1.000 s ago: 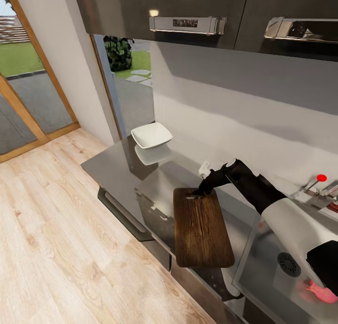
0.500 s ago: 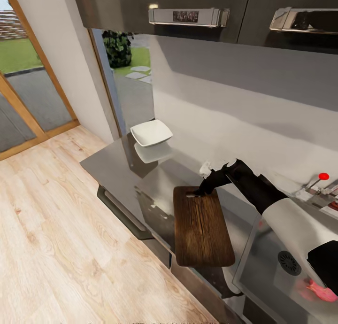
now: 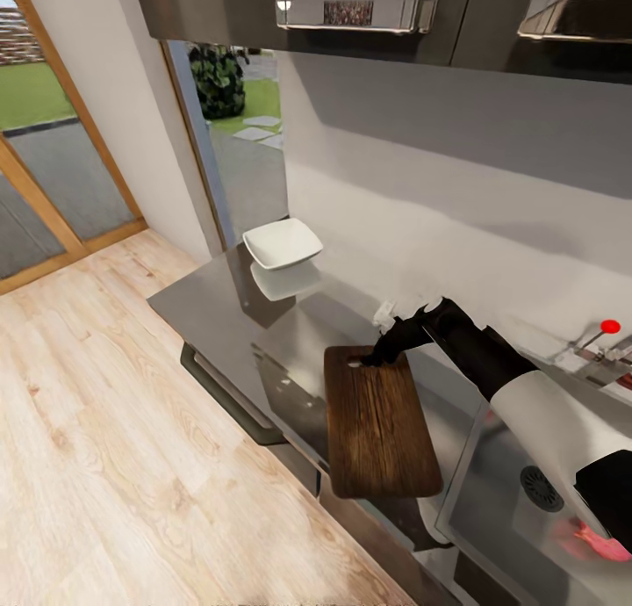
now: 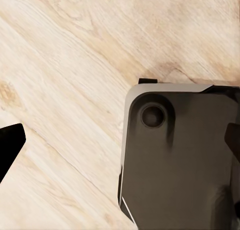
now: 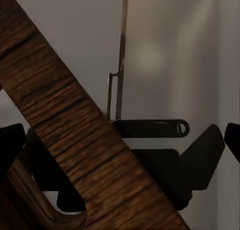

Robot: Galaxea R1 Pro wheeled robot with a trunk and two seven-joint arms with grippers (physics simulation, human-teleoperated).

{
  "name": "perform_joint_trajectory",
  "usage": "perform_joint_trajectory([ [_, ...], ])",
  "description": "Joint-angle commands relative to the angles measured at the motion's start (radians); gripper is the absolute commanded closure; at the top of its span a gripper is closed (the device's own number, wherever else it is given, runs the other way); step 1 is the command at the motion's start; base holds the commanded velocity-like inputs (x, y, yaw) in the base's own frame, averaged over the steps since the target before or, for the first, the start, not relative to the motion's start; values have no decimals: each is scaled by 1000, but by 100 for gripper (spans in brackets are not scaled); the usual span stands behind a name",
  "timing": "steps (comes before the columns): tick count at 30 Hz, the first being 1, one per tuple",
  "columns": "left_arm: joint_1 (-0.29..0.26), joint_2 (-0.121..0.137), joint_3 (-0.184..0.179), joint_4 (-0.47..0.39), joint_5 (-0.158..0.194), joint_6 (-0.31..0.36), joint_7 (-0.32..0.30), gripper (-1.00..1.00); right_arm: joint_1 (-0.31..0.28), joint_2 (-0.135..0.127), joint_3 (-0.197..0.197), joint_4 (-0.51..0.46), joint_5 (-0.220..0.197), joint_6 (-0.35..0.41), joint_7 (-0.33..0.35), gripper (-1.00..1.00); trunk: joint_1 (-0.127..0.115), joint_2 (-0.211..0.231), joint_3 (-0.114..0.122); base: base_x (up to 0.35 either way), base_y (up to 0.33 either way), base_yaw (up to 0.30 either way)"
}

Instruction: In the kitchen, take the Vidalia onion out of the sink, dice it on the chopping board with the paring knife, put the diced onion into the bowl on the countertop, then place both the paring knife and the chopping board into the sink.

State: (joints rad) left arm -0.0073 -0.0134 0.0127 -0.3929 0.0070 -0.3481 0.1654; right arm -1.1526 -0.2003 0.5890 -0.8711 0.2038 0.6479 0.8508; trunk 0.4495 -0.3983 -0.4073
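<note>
Lying on the glossy grey countertop (image 3: 219, 312), the dark brown chopping board (image 3: 379, 422) sits lengthwise with its near end overhanging the metallic front edge; its oval slot handle hole is at the far end, directly under the right gripper (image 3: 373, 357). That gripper, at the end of a black forearm reaching in from the right, comes down onto the slotted end and touches the board there. In the right wrist view the board (image 5: 75, 140) crosses diagonally between the two dark fingertips, which stand apart on either side of it, with the curved rim of the slot close by; whether the fingers are pressing the wood cannot be told. The white squarish bowl (image 3: 282, 243) rests on the countertop's far left part, near the wall, well apart from the board and gripper, its reflection showing just below it. The grey steel sink (image 3: 500, 518) lies just beside the board on the right, with its round dark drain visible; a pinkish-red form at the basin's near right corner, partly hidden by the arm, is the Vidalia onion (image 3: 597, 540). The faucet (image 3: 606, 351) with its red-tipped lever stands behind the basin. The left wrist view gives pale wood flooring (image 4: 65, 90) and a dark robot housing, with the left gripper's fingertips barely at the frame edges, state not discernible. No legible writing or brand appears; a cabinet handle (image 3: 351, 13) reflection is unreadable.
</note>
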Motion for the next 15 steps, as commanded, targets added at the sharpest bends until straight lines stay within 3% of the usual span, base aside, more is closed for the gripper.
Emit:
perform_joint_trajectory([
  [1, 0, 0, 1, 0, 1, -3, 2, -100, -1, -1, 2, -2, 9, 1, 7, -100, 0, -2, -3, 0, 0, 0],
  [15, 0, 0, 1, 0, 1, -3, 2, -100, -1, -2, 2, -2, 10, 0, 5, -100, 0, -2, -18, 0, 0, 0],
])
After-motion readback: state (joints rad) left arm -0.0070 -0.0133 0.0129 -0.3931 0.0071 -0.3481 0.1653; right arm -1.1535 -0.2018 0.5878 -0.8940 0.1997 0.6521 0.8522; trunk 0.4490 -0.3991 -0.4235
